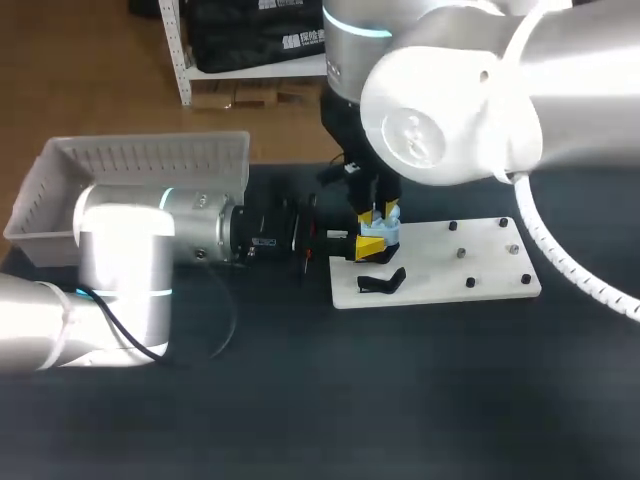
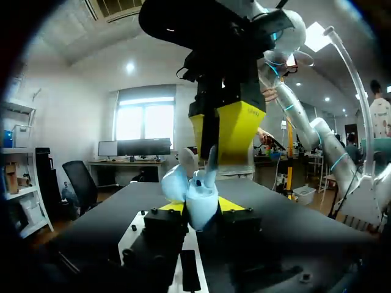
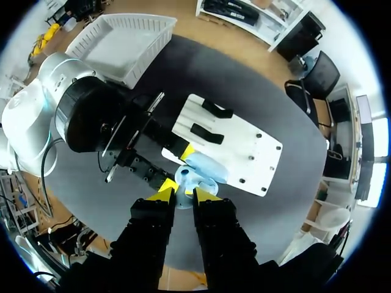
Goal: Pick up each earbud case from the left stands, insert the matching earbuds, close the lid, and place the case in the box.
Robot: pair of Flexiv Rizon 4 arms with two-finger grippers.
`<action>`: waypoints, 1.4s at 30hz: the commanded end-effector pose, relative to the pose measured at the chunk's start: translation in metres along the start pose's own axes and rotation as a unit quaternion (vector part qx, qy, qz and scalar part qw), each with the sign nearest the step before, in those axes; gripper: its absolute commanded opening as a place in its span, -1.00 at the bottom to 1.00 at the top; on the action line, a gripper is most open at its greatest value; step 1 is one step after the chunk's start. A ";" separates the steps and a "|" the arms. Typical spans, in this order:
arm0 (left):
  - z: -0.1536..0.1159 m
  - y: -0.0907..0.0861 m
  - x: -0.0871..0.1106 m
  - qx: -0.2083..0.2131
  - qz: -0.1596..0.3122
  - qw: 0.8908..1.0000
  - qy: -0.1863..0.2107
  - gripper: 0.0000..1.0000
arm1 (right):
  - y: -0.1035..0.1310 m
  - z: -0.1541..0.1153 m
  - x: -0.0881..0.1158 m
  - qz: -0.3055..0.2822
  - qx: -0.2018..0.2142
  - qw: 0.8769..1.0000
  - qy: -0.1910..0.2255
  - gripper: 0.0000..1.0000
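Right now the left gripper (image 2: pixel 201 206) is clamped on the pale-blue earbud case (image 2: pixel 200 194), a smooth, glossy, rounded shell whose lid looks tipped open upward, held just over the white board (image 1: pixel 470 262). Straight above it hangs the right gripper (image 3: pixel 182 194), pointing down at the case's mouth and the nearer one for the insertion. Whether it carries an earbud, I can't tell.

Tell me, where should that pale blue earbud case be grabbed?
Grip the earbud case by its lower shell, from two opposite sides, as the left end effector does. Its lid looks open upward, so the top should stay free for the right end effector above.
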State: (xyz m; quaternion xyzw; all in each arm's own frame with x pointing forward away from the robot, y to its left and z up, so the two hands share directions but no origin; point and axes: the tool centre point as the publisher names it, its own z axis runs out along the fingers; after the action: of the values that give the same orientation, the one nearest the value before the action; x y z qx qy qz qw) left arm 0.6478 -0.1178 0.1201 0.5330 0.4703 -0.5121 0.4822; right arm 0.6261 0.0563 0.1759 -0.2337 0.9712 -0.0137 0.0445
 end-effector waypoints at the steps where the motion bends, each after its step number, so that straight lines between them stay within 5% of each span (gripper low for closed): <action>1: 0.001 -0.001 0.000 -0.004 0.002 1.000 -0.001 -1.00 | 0.000 0.002 0.002 0.001 0.000 1.000 -0.003 -1.00; 42: 0.001 -0.001 0.000 -0.004 0.002 1.000 -0.001 -1.00 | 0.000 0.005 -0.006 0.001 0.000 1.000 -0.004 -1.00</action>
State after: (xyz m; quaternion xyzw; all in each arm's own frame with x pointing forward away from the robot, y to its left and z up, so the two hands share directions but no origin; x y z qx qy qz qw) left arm 0.6478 -0.1178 0.1201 0.5330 0.4703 -0.5121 0.4822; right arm 0.6316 0.0592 0.1720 -0.2335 0.9711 -0.0122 0.0484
